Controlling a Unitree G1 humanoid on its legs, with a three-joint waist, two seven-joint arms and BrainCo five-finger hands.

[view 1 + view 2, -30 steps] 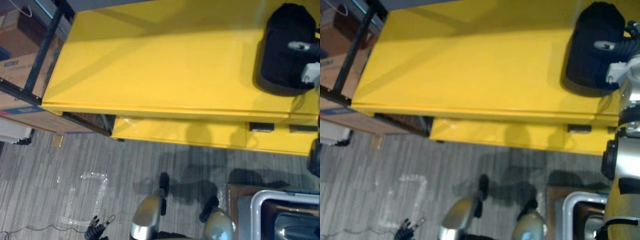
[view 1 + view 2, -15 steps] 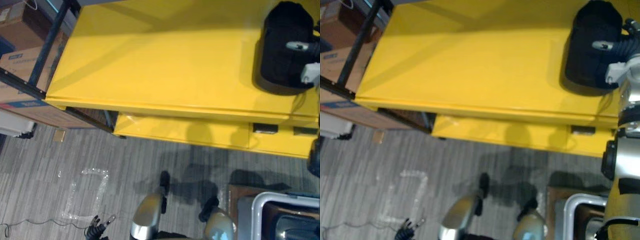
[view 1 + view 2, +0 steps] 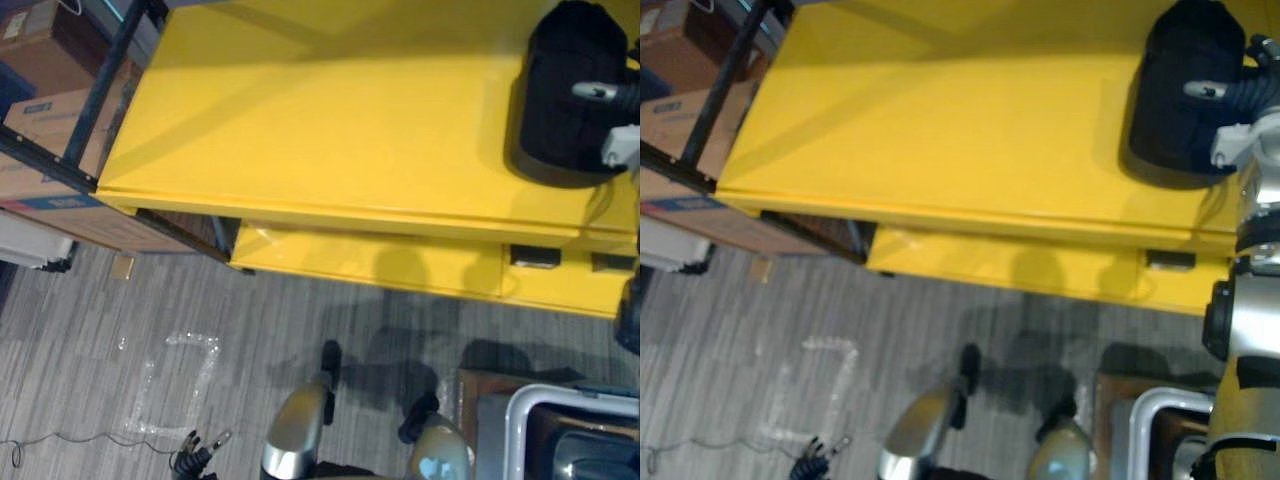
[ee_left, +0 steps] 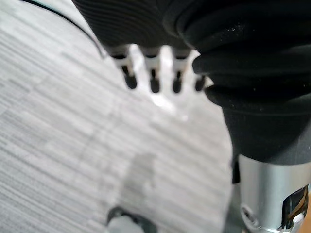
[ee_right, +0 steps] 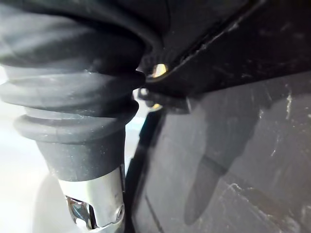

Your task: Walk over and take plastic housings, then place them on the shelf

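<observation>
A black plastic housing [image 3: 562,100] rests on the yellow shelf top [image 3: 330,130] at its far right end. My right hand [image 3: 1240,95] is against the housing's right side, and the right wrist view has its black surface [image 5: 233,145] pressed up close. Its fingers are open and do not grip the housing. My left hand [image 3: 193,458] hangs low at the lower left, over the grey floor. In the left wrist view its fingers [image 4: 153,77] are straight and hold nothing.
A lower yellow ledge [image 3: 370,265] juts out under the shelf top. Cardboard boxes [image 3: 45,110] sit in a black frame rack at the left. A grey-rimmed bin [image 3: 520,420] stands at the lower right. A taped square [image 3: 175,390] marks the floor.
The whole picture has drifted slightly right and up, so the camera has moved. The housing and both hands keep their places.
</observation>
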